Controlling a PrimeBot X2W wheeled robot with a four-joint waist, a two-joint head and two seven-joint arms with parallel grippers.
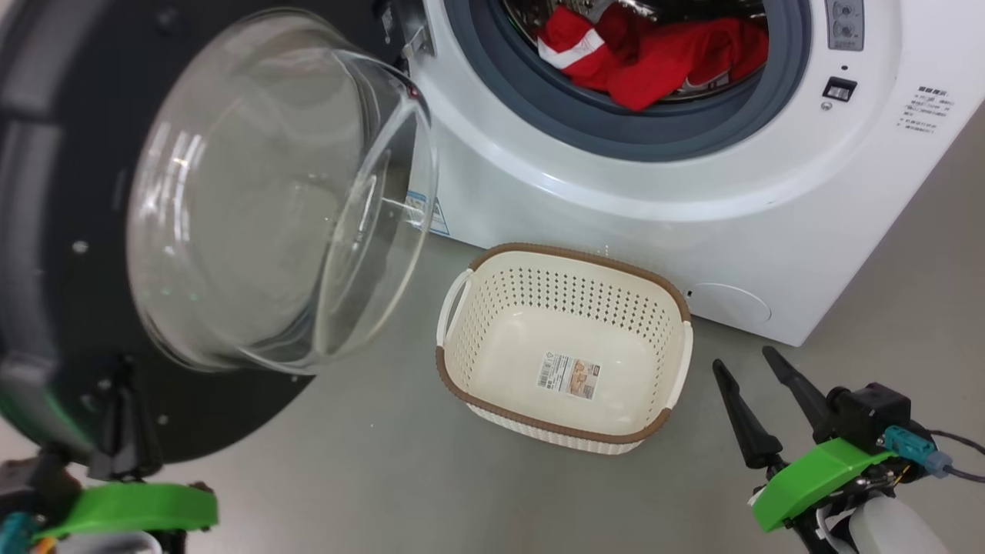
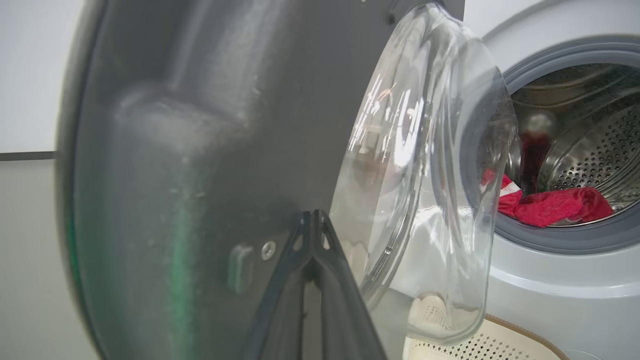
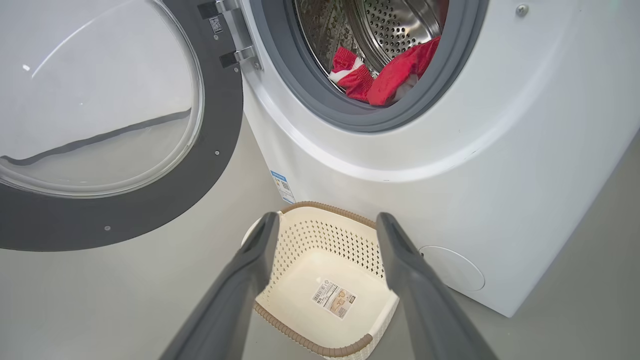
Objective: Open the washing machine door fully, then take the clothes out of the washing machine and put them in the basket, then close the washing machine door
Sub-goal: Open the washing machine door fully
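Note:
The washing machine door [image 1: 46,231] stands swung open to the left, and its clear glass bulge [image 1: 269,192] faces the machine. Low on the door's dark inner face [image 2: 200,150], my left gripper [image 2: 312,216] is shut with its joined fingertips against the panel; it holds nothing. It also sits at the lower left, my left gripper [image 1: 123,385]. The red clothes [image 1: 654,54] lie in the steel drum of the washing machine [image 1: 616,200]. An empty basket [image 1: 569,258] sits on the floor before the machine. To the basket's right, my right gripper [image 1: 745,359] is open and empty. The right wrist view puts my right gripper [image 3: 328,220] above the basket [image 3: 320,345].
Grey floor [image 1: 431,492] stretches around the basket and to the machine's right. The open door [image 3: 150,210] takes up the space left of the basket. A grey rubber gasket [image 3: 320,100] rings the drum mouth, and a round service cap [image 3: 452,267] sits low on the machine's front.

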